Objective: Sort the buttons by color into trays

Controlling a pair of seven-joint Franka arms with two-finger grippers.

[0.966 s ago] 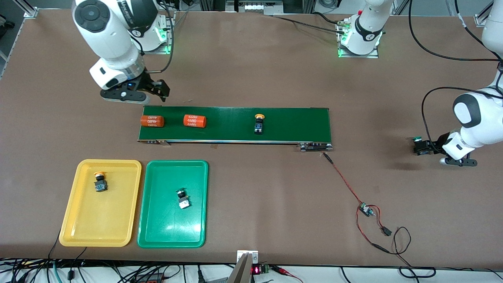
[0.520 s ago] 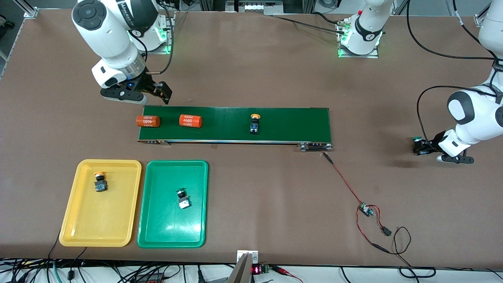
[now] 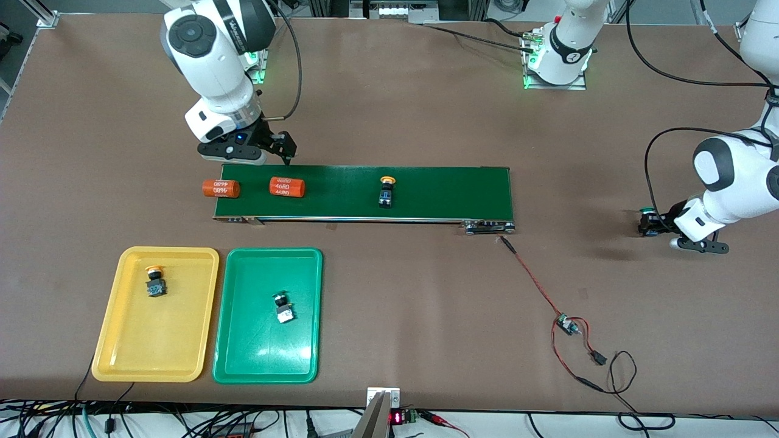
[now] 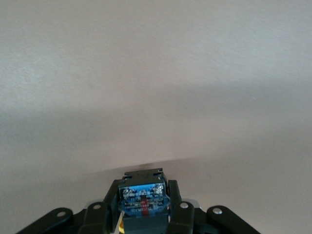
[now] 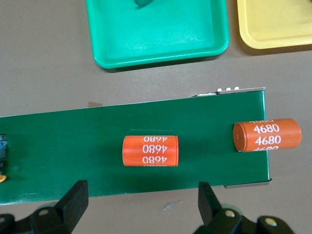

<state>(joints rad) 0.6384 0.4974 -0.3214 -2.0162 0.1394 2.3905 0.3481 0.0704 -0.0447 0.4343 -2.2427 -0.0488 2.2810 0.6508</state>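
Front view: matte brown table [image 3: 395, 109]. Long flat green belt [image 3: 450, 191] carries a yellow-cap button [image 3: 385, 191] mid-belt and two orange cylinders, one [image 3: 286, 187] on the belt, one [image 3: 221, 188] overhanging the end toward the right arm. Glossy shallow trays with rounded corners, nearer the camera: yellow tray [image 3: 122, 340] holds a yellow-cap button [image 3: 155, 283], green tray [image 3: 255, 353] beside it holds a green-cap button [image 3: 282, 307]; both have much bare floor. Right gripper [image 3: 268, 151] is over the belt's farther edge, fingers spread, nothing in them. Left gripper [image 3: 656, 226] is low at the left arm's end, well clear of the belt, clamped on a green-cap button [image 3: 646, 221]; whether it touches the table is unclear.

Left wrist view: fingers [image 4: 176, 202] pinch the button's blue-black body [image 4: 142, 197]; plain table around.

Right wrist view: open fingertips [image 5: 75, 197] are high above and short of the printed cylinders [image 5: 150, 150].
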